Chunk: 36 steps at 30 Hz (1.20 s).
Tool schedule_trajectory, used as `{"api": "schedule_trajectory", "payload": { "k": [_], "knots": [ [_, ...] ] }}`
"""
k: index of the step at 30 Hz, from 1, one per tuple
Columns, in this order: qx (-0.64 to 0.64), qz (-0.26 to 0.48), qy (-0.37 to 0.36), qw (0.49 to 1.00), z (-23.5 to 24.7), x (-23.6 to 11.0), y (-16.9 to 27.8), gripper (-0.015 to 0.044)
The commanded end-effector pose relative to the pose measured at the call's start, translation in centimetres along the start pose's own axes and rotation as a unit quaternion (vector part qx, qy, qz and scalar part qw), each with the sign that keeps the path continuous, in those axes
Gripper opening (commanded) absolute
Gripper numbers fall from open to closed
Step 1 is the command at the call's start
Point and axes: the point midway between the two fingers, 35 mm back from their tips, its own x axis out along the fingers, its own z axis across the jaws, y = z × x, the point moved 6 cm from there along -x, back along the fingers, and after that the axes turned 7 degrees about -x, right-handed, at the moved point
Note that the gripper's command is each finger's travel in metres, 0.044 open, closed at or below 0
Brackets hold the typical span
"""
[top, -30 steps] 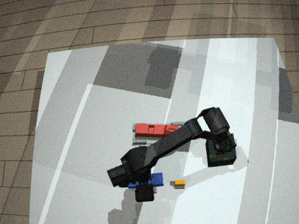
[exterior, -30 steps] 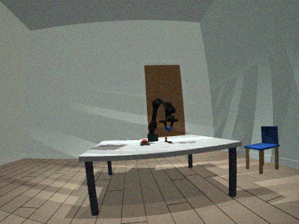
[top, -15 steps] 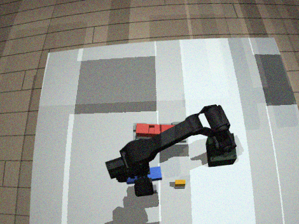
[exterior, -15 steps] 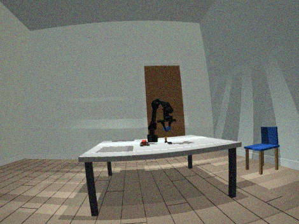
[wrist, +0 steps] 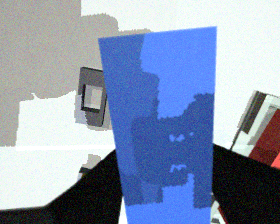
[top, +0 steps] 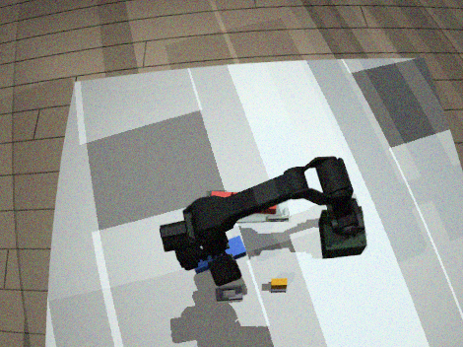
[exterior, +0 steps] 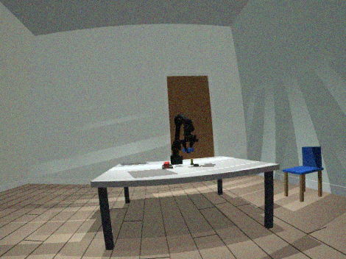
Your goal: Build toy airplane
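My gripper [exterior: 188, 147] [wrist: 159, 150] is shut on the blue wing [top: 236, 246] [exterior: 188, 150] [wrist: 170, 60] and holds it well above the table. The wing's broad face fills the middle of the wrist view; its tab cannot be made out. The red fuselage [top: 223, 194] [exterior: 166, 163] [wrist: 266, 134] lies in the pale grey cradle [top: 256, 218] beyond the arm, whose links hide its middle, so its sockets and exact seating are hidden. The orange tail fin [top: 279, 283] [exterior: 191, 161] stands upright, apart from the fuselage, on the near side of the wing.
A dark grey holder [top: 230, 293] [wrist: 91, 75] with a rectangular opening sits near the tail fin, below the raised wing. The arm's base [top: 343, 235] stands on the white table [top: 143, 92] to the right. A blue chair [exterior: 303, 169] stands beside the table.
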Motion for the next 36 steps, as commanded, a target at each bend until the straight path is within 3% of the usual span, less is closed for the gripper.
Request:
{"api": "schedule_trajectory", "payload": {
  "k": [1, 36],
  "knots": [
    [-0.035, 0.003, -0.001, 0.999, -1.2, 0.4, 0.6, 0.0000],
    [-0.342, 0.007, 0.000, 0.940, -10.9, 2.5, 6.5, 0.0000]
  ]
}}
